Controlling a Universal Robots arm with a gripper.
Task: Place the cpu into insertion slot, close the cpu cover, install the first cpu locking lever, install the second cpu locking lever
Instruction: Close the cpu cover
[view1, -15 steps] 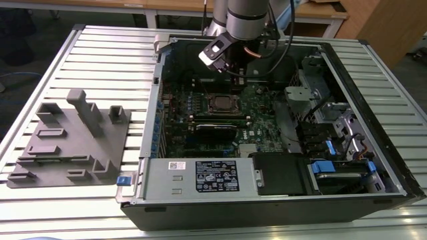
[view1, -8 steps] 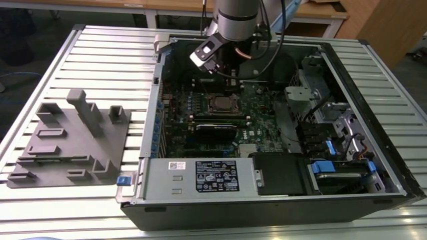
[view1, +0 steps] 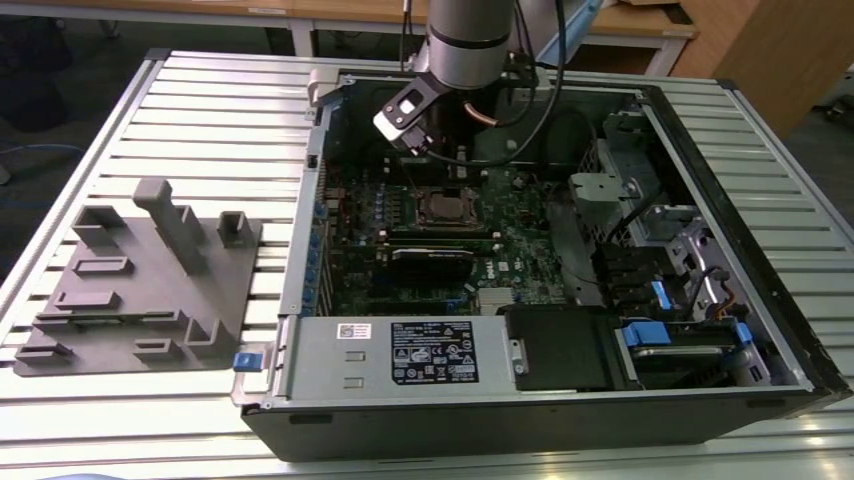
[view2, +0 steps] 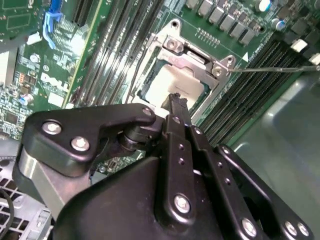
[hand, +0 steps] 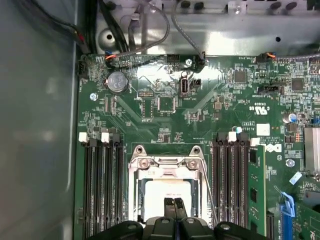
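While the gripper (hand: 174, 202) hovers, fingers pressed together, over it, the cpu (hand: 155, 192) lies in the insertion slot (hand: 131, 181) under the cpu cover (hand: 167, 163), memory slots (hand: 102, 185) flanking.

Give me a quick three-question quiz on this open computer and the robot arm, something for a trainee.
1. True or false: the small square silver-grey cpu lies in the silvery-rimmed square insertion slot on the green circuit board.
2. The black end effector has its tips over: A the cpu, B a round coin battery, C a blue clip.
3. What colour is the moulded plastic fixture lying on the slatted metal table, at the exterior view's left of the black computer case?
Key: 1 true; 2 A; 3 grey.
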